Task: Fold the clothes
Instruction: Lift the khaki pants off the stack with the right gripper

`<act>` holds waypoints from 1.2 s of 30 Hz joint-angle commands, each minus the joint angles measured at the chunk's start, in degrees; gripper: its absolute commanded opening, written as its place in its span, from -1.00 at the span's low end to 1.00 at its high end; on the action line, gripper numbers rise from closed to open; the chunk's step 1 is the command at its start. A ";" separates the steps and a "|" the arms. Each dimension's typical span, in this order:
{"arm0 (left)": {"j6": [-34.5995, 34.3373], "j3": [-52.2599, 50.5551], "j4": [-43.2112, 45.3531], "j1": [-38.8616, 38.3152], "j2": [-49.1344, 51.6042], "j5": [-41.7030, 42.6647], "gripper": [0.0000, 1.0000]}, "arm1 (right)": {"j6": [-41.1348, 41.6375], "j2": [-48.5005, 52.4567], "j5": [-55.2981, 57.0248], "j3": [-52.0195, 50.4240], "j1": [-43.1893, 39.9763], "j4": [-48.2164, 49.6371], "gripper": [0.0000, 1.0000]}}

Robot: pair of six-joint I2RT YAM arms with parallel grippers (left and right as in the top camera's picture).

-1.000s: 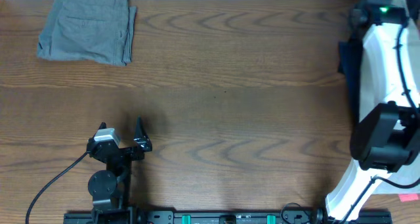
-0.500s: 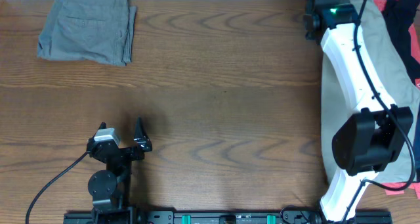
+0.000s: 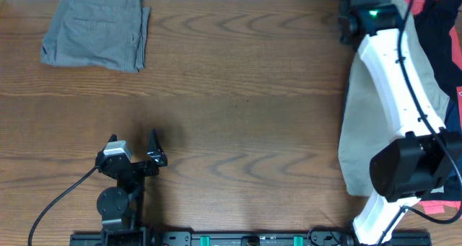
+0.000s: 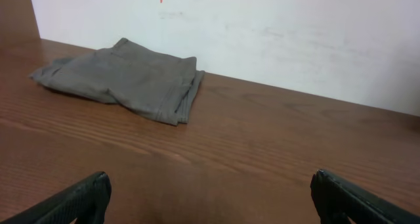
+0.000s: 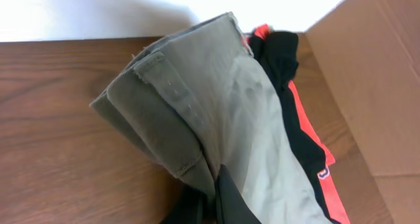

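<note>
A light khaki garment (image 5: 216,99) hangs bunched from my right gripper (image 5: 220,201), whose fingers are shut on its fabric. In the overhead view this khaki piece (image 3: 357,138) trails down the table's right side under my white right arm (image 3: 393,80). Black and red clothes (image 5: 298,119) lie just behind it, and navy and black pieces (image 3: 440,29) are piled at the far right. A folded grey pair (image 3: 94,29) rests at the far left corner, also seen from the left wrist (image 4: 125,79). My left gripper (image 3: 132,139) stands open and empty near the front edge.
A cardboard box wall (image 5: 374,73) rises at the right in the right wrist view. A white wall (image 4: 262,33) backs the table. A black cable (image 3: 58,203) runs from the left arm's wrist. A red scrap (image 3: 433,203) shows at the front right.
My right arm has swung left, away from the far right corner, dragging the khaki garment further onto the table. The left arm has not moved.
</note>
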 commanded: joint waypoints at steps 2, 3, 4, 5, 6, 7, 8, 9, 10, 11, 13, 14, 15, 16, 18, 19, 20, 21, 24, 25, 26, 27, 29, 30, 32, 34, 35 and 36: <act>0.31 -0.90 -2.03 0.35 -0.35 0.96 0.96 | 1.68 1.53 -2.58 0.70 -3.96 -1.25 -0.98; 0.33 -0.90 -2.03 0.35 -0.35 0.96 0.96 | 1.68 2.82 -3.58 0.68 -5.18 -1.60 -0.98; 0.31 -0.90 -2.03 0.35 -0.35 0.96 0.96 | 1.68 3.74 -4.59 0.68 -5.81 -1.70 -0.98; 0.31 -0.90 -2.03 0.35 -0.35 0.96 0.96 | 1.64 4.63 -5.88 0.68 -6.43 -1.81 -0.98; 0.31 -0.90 -2.03 0.35 -0.35 0.96 0.96 | 1.66 5.99 -7.19 0.68 -7.08 -1.99 -0.98; 0.31 -0.90 -2.03 0.35 -0.35 0.96 0.96 | 1.66 7.19 -8.50 0.68 -7.65 -2.19 -0.98; 0.31 -0.90 -2.03 0.35 -0.35 0.96 0.95 | 1.66 8.37 -9.35 0.68 -8.02 -2.21 -0.98; 0.31 -0.90 -2.03 0.35 -0.35 0.96 0.96 | 1.66 9.53 -10.60 0.68 -8.37 -2.16 -0.98; 0.31 -0.90 -2.03 0.35 -0.35 0.96 0.96 | 1.64 10.75 -12.24 0.68 -8.63 -2.03 -0.98; 0.31 -0.90 -2.03 0.35 -0.35 0.96 0.96 | 1.42 11.91 -14.05 0.68 -8.74 -1.79 -0.98; 0.31 -0.90 -2.03 0.35 -0.35 0.96 0.95 | 0.17 13.73 -17.68 0.68 -8.76 -1.27 -0.98; 0.33 -0.90 -2.03 0.35 -0.35 0.96 0.96 | -0.66 14.53 -20.04 0.68 -8.72 -0.92 -0.98; 0.31 -0.90 -2.03 0.35 -0.35 0.96 0.95 | -2.01 15.30 -22.91 0.68 -8.68 -0.52 -0.98; 0.31 -0.90 -2.03 0.35 -0.35 0.96 0.95 | -3.89 16.15 -26.38 0.68 -8.61 -0.20 -0.98; 0.31 -0.90 -2.03 0.35 -0.35 0.96 0.96 | -5.42 17.35 -30.23 0.68 -8.39 0.02 -0.98; 0.31 -0.90 -2.03 0.35 -0.35 0.96 0.96 | -5.42 17.81 -30.47 0.68 -8.26 0.02 -0.98; 0.31 -0.90 -2.03 0.35 -0.35 0.96 0.96 | -5.40 18.14 -30.80 0.68 -8.15 0.02 -0.97; 0.31 -0.90 -2.03 0.35 -0.35 0.96 0.96 | -5.40 18.60 -30.82 0.68 -8.00 0.04 -0.98; 0.33 -0.90 -2.03 0.35 -0.35 0.96 0.95 | -5.40 19.43 -30.77 0.68 -7.76 0.09 -0.97; 0.31 -0.90 -2.03 0.35 -0.35 0.96 0.96 | -5.40 19.58 -30.77 0.68 -7.69 0.09 -0.96; 0.31 -0.90 -2.03 0.35 -0.35 0.96 0.96 | -5.40 19.67 -30.77 0.68 -7.58 0.11 -0.96; 0.31 -0.90 -2.03 0.35 -0.35 0.96 0.96 | -5.40 19.67 -30.77 0.68 -7.45 0.11 -0.95; 0.33 -0.90 -2.03 0.35 -0.35 0.96 0.96 | -5.40 19.67 -30.80 0.68 -7.37 0.15 -0.89; 0.31 -0.90 -2.03 0.35 -0.35 0.96 0.96 | -5.40 19.67 -30.77 0.68 -7.39 0.22 -0.82; 0.33 -0.90 -2.03 0.35 -0.35 0.96 0.96 | -5.42 19.67 -30.77 0.70 -7.39 0.24 -0.81; 0.31 -0.90 -2.03 0.35 -0.35 0.96 0.96 | -5.42 19.67 -30.77 0.70 -7.39 0.22 -0.81; 0.31 -0.90 -2.03 0.35 -0.35 0.96 0.96 | -5.42 19.67 -30.77 0.68 -7.39 0.24 -0.79; 0.31 -0.90 -2.03 0.35 -0.35 0.96 0.96 | -5.42 19.67 -30.75 0.68 -7.39 0.37 -0.79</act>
